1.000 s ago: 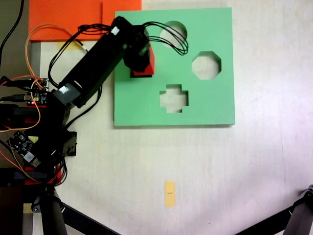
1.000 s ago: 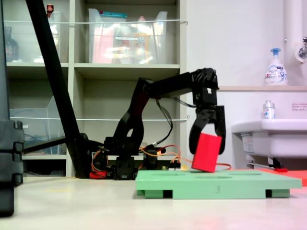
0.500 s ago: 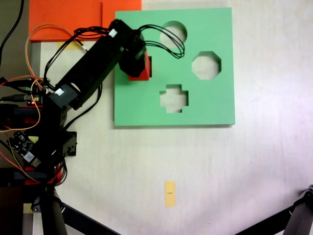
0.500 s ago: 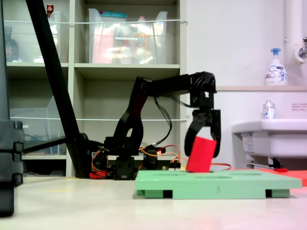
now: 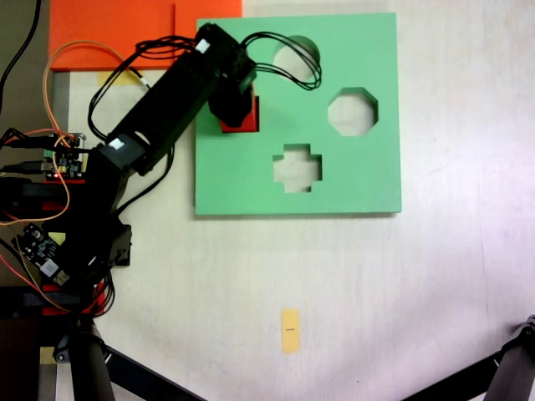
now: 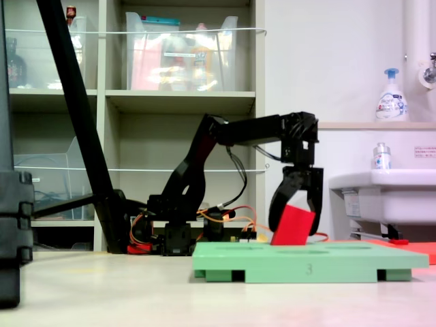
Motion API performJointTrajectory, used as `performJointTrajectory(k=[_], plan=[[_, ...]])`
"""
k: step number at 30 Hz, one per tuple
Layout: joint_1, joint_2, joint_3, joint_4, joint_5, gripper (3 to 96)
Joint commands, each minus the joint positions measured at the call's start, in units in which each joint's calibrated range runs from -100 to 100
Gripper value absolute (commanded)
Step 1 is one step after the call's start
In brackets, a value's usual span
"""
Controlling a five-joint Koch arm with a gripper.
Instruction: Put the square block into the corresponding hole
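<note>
The insertion step is in hand: the block (image 6: 293, 227) sits tilted with its lower part sunk into the square hole (image 5: 244, 115) of the green board (image 5: 351, 175), its upper part standing proud of the board's top, as the second exterior view shows. The gripper (image 6: 296, 221) hangs straight over it with jaws spread to either side of the block; whether the pads touch its faces I cannot tell, so it reads as opened or loosely straddling, not clamped. Judging from the tilt, the block is not yet seated flat, and the next move calls for a press or nudge down on its raised edge to level it in the hole, then a straight lift clear so a jaw does not drag it out. Counted: one arm, one block, one board with four cut-outs (round, octagonal, cross, square), orange foam (image 5: 117, 29) off the board's top left corner in the first exterior view, and one small yellow tag (image 5: 289, 331) well below the board.
</note>
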Motion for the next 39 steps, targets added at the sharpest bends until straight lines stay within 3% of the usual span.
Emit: performJointTrajectory(k=[1, 2, 5, 10, 28, 39], plan=[[1.07, 1.11, 3.02, 0.00, 0.20, 45.7], [1.03, 1.11, 2.62, 0.00, 0.15, 56.0], [1.03, 0.55, 2.52, 0.00, 0.05, 60.0], [1.03, 0.00, 2.52, 0.00, -0.49, 95.9], [-0.29, -19.00, 0.73, 0.00, -1.07, 95.8], [1.03, -8.38, 1.23, 0.00, -0.63, 95.8]])
